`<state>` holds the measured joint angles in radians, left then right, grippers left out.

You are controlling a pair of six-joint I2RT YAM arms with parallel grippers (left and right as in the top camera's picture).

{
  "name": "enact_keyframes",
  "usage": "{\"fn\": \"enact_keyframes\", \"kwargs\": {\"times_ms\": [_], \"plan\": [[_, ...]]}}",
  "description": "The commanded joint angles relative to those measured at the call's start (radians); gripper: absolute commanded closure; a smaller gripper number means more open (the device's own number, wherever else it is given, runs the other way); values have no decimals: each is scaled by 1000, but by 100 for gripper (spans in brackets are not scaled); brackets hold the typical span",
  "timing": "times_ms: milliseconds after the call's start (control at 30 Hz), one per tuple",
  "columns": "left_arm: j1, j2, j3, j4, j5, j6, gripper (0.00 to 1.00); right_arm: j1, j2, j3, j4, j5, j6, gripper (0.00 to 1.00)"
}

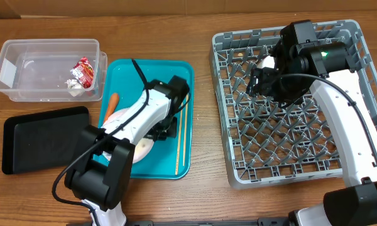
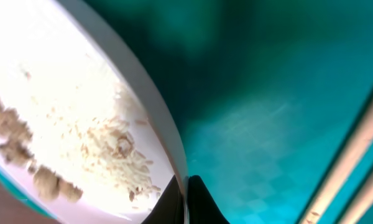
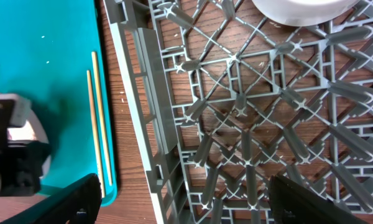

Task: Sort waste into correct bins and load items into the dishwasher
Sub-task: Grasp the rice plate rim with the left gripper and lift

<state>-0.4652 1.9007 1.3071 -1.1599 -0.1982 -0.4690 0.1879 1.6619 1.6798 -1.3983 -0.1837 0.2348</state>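
My left gripper (image 1: pixel 158 130) is shut on the rim of a white plate (image 1: pixel 140 150) on the teal tray (image 1: pixel 157 72). In the left wrist view the fingers (image 2: pixel 185 200) pinch the plate's edge (image 2: pixel 81 93), and rice and nut-like scraps (image 2: pixel 112 155) lie on it. A carrot (image 1: pixel 113 102) and chopsticks (image 1: pixel 181 141) lie on the same tray. My right gripper (image 1: pixel 264 81) is open and empty (image 3: pixel 199 205) over the grey dish rack (image 1: pixel 289 138). A small round white cup or bowl (image 1: pixel 267 63) stands in the rack just beyond it, also in the right wrist view (image 3: pixel 301 9).
The clear tub (image 1: pixel 38 69) at the far left holds a red wrapper (image 1: pixel 85 69) and a white tissue (image 1: pixel 74 88). The black tray (image 1: pixel 44 138) lies in front of it. The chopsticks (image 3: pixel 96 118) lie along the teal tray's right edge, near the rack's wall (image 3: pixel 146 93).
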Motion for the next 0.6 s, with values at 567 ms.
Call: {"fn": "enact_keyframes", "kwargs": {"times_ms": [567], "plan": [[39, -15, 185, -244, -149, -166, 96, -2, 1, -3, 4, 8, -7, 12]]}}
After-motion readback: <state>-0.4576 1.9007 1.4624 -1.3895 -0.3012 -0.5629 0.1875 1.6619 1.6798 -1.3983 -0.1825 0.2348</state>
